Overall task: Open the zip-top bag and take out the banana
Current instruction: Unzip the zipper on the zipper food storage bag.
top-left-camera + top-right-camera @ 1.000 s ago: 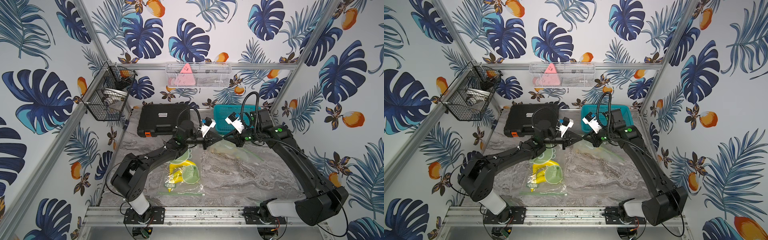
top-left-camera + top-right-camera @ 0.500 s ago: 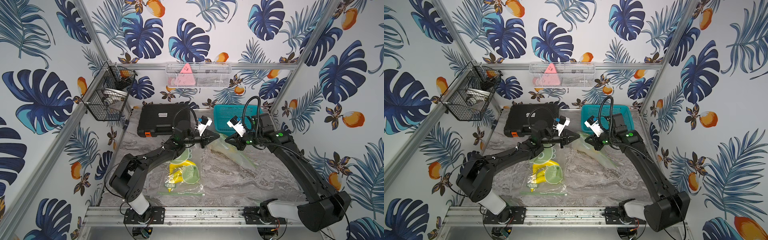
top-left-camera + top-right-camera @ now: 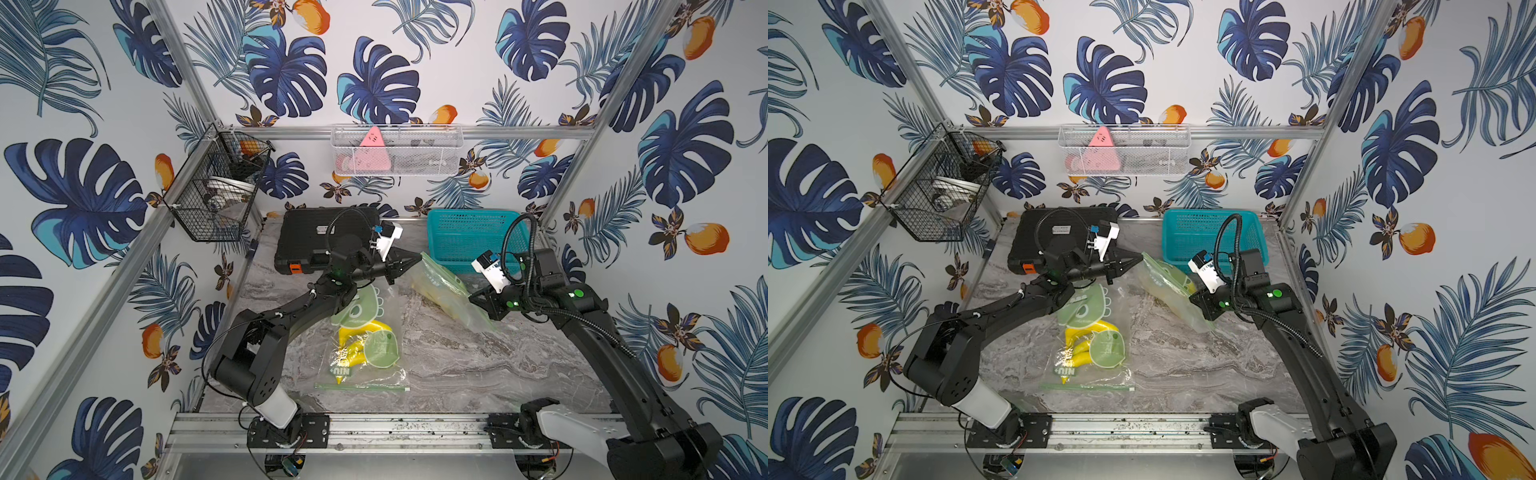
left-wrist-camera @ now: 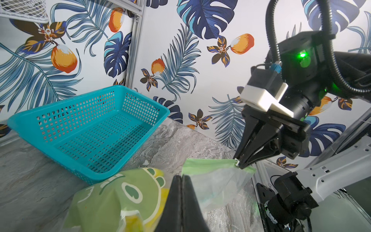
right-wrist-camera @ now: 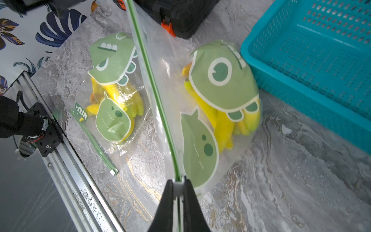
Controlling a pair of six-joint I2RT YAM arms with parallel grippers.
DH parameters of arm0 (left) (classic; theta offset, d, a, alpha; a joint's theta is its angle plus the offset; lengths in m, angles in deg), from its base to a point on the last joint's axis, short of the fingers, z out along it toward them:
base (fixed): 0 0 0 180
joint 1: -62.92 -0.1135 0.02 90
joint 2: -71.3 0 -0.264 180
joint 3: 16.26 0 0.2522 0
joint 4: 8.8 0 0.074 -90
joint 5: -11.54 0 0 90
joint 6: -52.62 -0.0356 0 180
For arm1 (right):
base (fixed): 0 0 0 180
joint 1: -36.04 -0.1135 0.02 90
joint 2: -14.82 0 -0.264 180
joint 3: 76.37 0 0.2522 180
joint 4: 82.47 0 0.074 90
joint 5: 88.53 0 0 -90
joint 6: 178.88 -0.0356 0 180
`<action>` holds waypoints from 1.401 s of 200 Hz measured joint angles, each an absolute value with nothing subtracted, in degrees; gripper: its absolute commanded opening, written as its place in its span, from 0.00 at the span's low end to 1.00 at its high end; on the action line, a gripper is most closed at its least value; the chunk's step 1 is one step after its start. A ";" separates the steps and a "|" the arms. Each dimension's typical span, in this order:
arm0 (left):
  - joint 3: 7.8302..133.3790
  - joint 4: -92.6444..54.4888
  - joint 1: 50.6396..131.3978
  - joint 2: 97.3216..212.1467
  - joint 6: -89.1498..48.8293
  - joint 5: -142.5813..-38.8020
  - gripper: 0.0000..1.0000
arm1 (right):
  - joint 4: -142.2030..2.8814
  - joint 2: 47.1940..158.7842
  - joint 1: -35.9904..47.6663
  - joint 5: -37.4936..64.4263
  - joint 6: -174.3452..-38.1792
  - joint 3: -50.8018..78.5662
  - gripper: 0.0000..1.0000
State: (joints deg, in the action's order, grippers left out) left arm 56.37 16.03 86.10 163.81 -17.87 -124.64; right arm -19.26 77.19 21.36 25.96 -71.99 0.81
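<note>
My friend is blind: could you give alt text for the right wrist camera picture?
The right gripper pinches the green zip strip of a clear dinosaur-print bag holding bananas. A second such bag lies on the marble table; a teal basket stands beside.

Teal basket [image 3: 461, 245] at back of table [image 3: 478, 365], beside black case [image 3: 303, 232]. Black wire basket [image 3: 208, 216] on side wall. White wire shelf [image 3: 432, 153] holds pink triangle [image 3: 371, 151].

so the zip-top bag [image 3: 445, 286] is strung between the left gripper [image 3: 418, 259] and right gripper [image 3: 473, 297] jaws, banana [image 5: 222, 124] inside below them, basket [image 3: 469, 215] just behind, second bag [image 3: 374, 332] on the table [image 3: 478, 365] under the left arm [image 3: 307, 307].
</note>
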 measured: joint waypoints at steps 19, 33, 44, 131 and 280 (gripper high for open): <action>56.33 16.64 85.95 164.40 -17.65 -124.11 0.00 | -18.06 74.48 21.45 25.74 -74.09 -0.50 0.09; 56.33 17.06 85.68 164.67 -17.65 -123.63 0.00 | -17.71 73.83 21.47 25.85 -74.94 -0.63 0.09; 56.33 17.08 85.31 164.71 -17.65 -123.26 0.00 | -17.20 74.44 21.47 26.09 -75.40 -0.50 0.09; 56.28 17.76 82.27 164.80 -17.59 -121.27 0.00 | -13.34 77.28 21.47 26.44 -77.89 1.42 0.08; 55.50 20.40 81.66 164.23 -15.08 -117.29 0.00 | -12.46 78.96 21.47 28.82 -81.57 10.54 0.79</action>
State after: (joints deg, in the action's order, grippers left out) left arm 55.50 20.40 81.66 164.23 -15.08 -117.29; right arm -12.46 78.96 21.47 28.82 -81.57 10.54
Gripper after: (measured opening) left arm 0.057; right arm 0.781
